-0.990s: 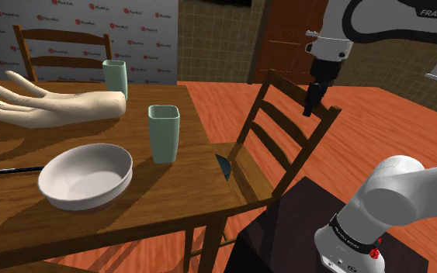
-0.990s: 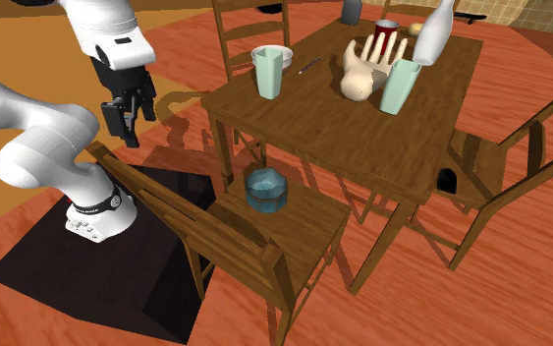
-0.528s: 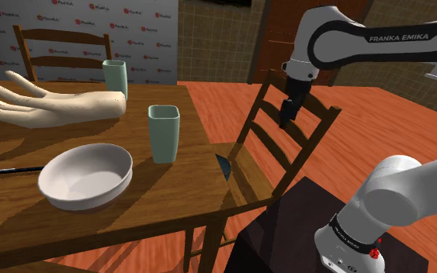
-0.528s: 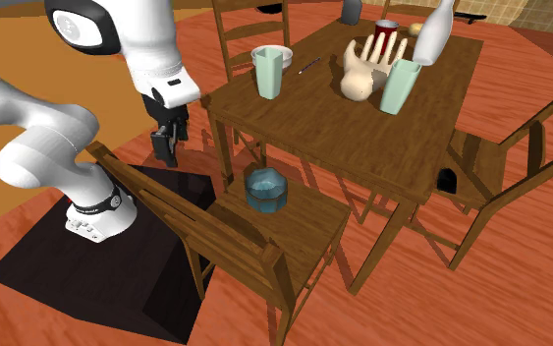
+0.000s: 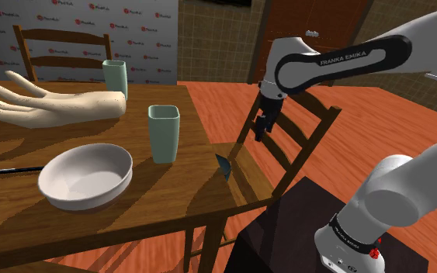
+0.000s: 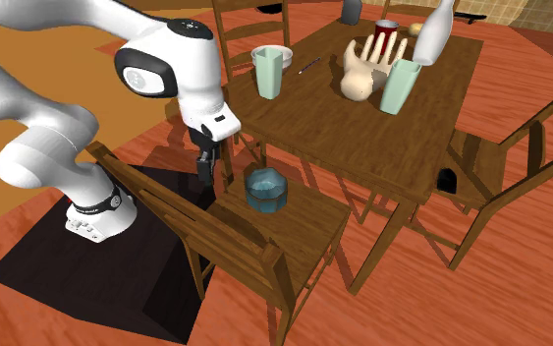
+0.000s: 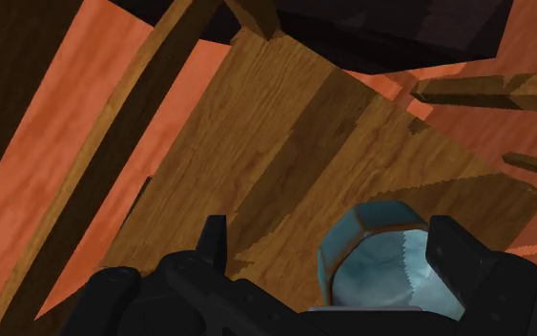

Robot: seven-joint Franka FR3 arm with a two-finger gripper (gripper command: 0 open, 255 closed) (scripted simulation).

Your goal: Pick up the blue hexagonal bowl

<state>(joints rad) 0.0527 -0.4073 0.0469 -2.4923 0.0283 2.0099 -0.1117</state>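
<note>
Now the gripper (image 7: pixel 330 239) holds nothing, fingers wide apart. The blue bowl (image 7: pixel 381 272) lies ahead between them. Go down slowly over its rim.

The white arm (image 5: pixel 329 60) bears the lettering "FRANKA EMIKA" along its link.

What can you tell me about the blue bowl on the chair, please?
The bowl is small and glassy blue, with flat angled sides and a paler inside holding nothing visible. It stands upright on the wooden chair seat, touching only that. The open gripper hangs beside it without contact; the wrist view has it ahead, nearer one finger.
</note>
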